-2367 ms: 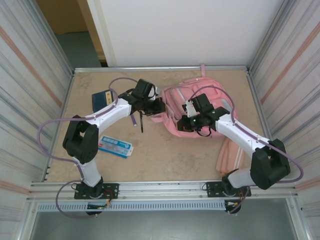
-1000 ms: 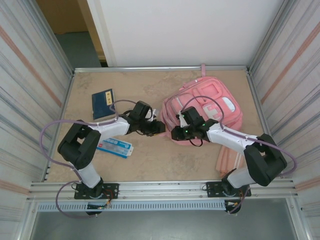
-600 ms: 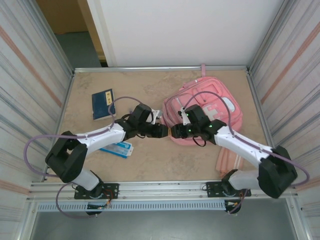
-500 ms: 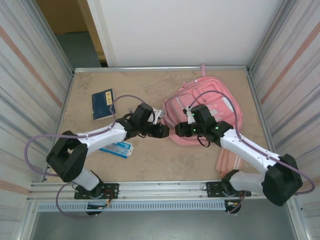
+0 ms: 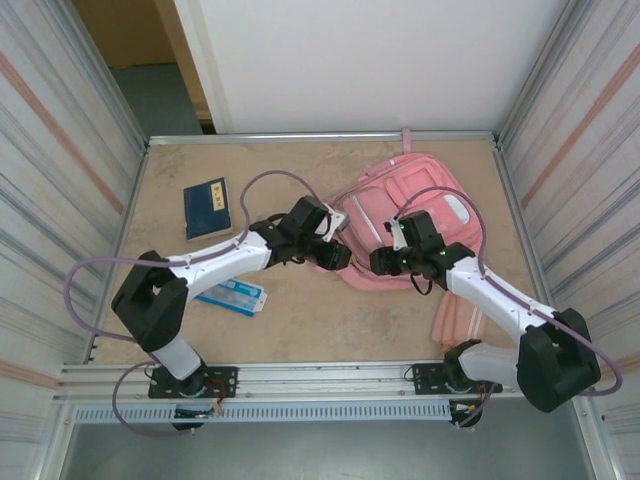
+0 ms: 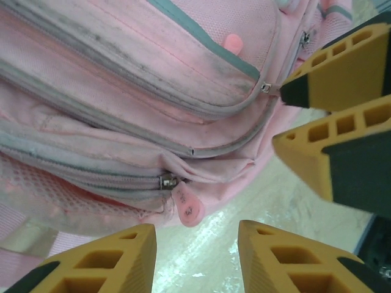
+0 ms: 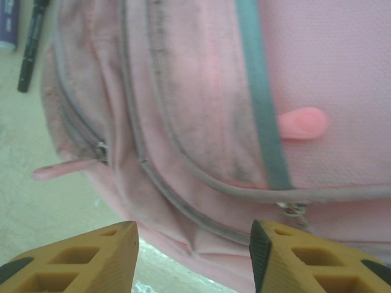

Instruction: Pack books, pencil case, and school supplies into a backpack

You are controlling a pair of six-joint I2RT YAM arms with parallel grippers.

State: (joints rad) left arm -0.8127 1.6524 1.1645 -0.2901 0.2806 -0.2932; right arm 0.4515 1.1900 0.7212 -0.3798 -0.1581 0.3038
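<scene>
Top view: the large soft pink backpack point(image 5: 430, 205) lies flat at 1 o'clock on the table point(image 5: 300, 170), pockets up. The left gripper point(image 5: 338, 260) and right gripper point(image 5: 378, 263) both sit at its 7 o'clock edge, near each other. The small dark navy book point(image 5: 207, 207) is at 10 o'clock. The flat light blue pencil case point(image 5: 232, 294) is at 8 o'clock, partly under the left arm. The flat pale pink ribbed book point(image 5: 455, 322) is at 4 o'clock, under the right arm. My read: nothing packed yet.

Left wrist view: your left jaws stand apart with nothing between them. A round pink zipper pull point(image 6: 186, 207) hangs just past the gap at 12 o'clock. The visible zips look closed.

Right wrist view: right jaws apart over the bag's lower edge, no fabric pinched as far as I can tell. There's a long pink zipper tab point(image 7: 61, 170) at 9 o'clock and a thin black pen point(image 7: 29, 52) on the table at 10 o'clock. The dark purple end beside it is likely the purple pen point(image 7: 7, 27).

Handling: the bag is limp fabric, so expect it to bunch and slide. Pin the cloth beside the slider with one gripper and take the tab close to the slider with the other. The tabs are small and may slip.
</scene>
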